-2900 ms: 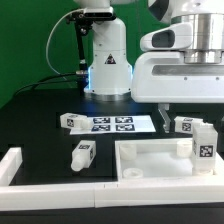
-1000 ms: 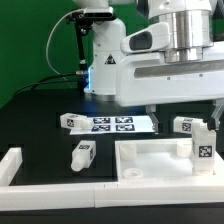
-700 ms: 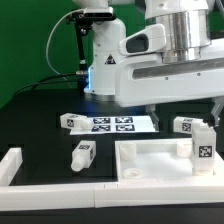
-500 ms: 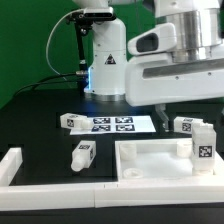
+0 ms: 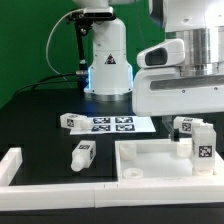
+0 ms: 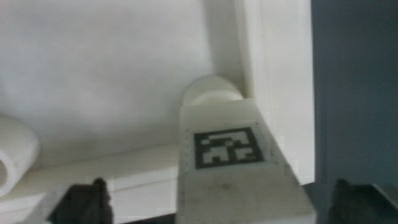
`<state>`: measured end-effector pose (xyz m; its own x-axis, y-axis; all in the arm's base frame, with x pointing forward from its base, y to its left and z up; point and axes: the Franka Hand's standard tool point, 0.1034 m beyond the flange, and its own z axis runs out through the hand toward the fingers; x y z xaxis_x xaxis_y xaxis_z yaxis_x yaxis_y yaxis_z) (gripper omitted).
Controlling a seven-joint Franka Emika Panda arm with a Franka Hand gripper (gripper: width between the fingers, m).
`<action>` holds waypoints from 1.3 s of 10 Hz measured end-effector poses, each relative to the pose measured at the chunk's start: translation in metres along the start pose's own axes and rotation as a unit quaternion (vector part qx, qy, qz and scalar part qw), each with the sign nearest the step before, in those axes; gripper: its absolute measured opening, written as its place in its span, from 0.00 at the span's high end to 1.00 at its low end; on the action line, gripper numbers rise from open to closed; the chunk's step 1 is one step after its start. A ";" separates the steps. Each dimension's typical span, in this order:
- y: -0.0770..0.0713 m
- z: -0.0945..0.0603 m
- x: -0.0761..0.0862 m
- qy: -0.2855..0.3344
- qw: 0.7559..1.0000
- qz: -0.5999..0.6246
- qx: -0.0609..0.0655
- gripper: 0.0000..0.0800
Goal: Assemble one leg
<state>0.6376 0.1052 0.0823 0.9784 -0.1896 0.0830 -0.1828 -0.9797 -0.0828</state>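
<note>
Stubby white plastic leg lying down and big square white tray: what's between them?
Only bare black table separates that lying leg from the tray, in the exterior view.

The exterior view sits low, facing across the table (image 5: 40,115) toward the arm's base (image 5: 108,65) from a moderate distance; the wrist view looks down between the gripper's (image 6: 214,203) fingertips, very close. Both take in the upright leg (image 5: 204,143) in the tabletop's corner; that leg (image 6: 228,150) fills the wrist view's middle.
</note>
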 end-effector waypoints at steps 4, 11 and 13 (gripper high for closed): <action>0.001 0.000 -0.002 -0.009 1.000 0.026 -0.001 0.64; -0.001 0.002 -0.003 0.003 0.900 0.436 0.021 0.64; -0.001 0.002 -0.002 0.002 0.878 0.477 0.021 0.64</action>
<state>0.6357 0.1068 0.0803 0.3808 -0.9238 -0.0400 -0.9159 -0.3708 -0.1537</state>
